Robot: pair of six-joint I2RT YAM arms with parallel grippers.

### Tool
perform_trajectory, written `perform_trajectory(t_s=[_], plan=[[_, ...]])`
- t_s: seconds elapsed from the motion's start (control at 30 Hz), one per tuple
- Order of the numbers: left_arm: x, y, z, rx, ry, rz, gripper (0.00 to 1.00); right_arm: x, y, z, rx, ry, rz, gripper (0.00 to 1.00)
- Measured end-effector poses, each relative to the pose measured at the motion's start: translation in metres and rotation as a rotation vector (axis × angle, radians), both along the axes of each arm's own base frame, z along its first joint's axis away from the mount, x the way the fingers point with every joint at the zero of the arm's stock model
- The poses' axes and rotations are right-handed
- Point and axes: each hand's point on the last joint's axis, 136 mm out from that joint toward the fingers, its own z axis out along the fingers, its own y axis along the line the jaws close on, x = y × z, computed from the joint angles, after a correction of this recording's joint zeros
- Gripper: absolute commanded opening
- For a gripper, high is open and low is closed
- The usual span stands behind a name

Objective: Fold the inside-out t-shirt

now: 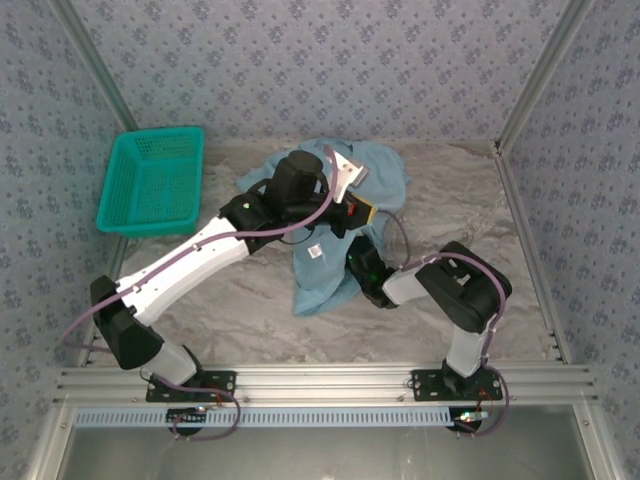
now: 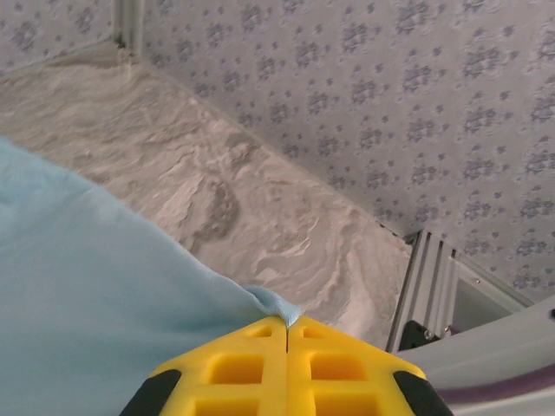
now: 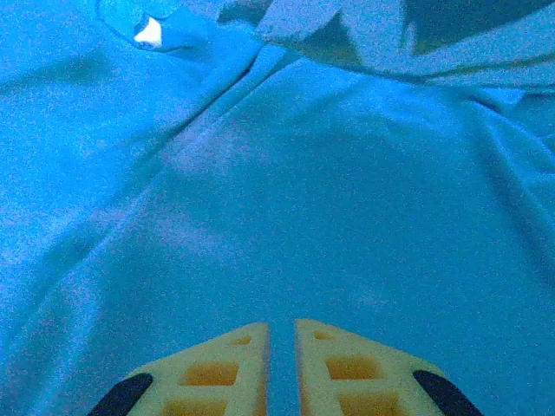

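Note:
The inside-out t-shirt (image 1: 385, 175) lies crumpled, light blue, at the middle of the marble table, with a small white tag (image 1: 314, 252) showing. My left gripper (image 1: 360, 210) reaches over it from the left. In the left wrist view its yellow jaws (image 2: 286, 319) are shut on a small tip of the shirt's edge (image 2: 87, 286), lifted above the table. My right gripper (image 1: 352, 258) is at the shirt's near part. In the right wrist view its jaws (image 3: 282, 325) stand a narrow slit apart with blue cloth (image 3: 303, 191) in the slit.
A teal mesh basket (image 1: 155, 135) stands at the back left of the table. Patterned walls and metal posts (image 1: 530, 90) close in the back and sides. Bare marble tabletop (image 1: 470, 200) lies to the right of the shirt.

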Motion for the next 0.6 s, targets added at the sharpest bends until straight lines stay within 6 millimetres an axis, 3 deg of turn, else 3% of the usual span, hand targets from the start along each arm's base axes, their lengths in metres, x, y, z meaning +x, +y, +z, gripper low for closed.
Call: perform_trajectory(t_s=[0.23, 0.4, 0.6], plan=[[-0.011, -0.015, 0.001, -0.005, 0.000, -0.044, 0.00, 0.020, 0.003, -0.008, 0.056, 0.057, -0.017, 0.19], [-0.034, -0.027, 0.005, -0.023, -0.011, -0.119, 0.00, 0.034, -0.002, -0.009, 0.096, 0.093, -0.053, 0.22], [-0.066, -0.037, 0.014, -0.067, -0.030, -0.218, 0.00, 0.053, -0.027, -0.014, 0.167, 0.147, -0.102, 0.28]])
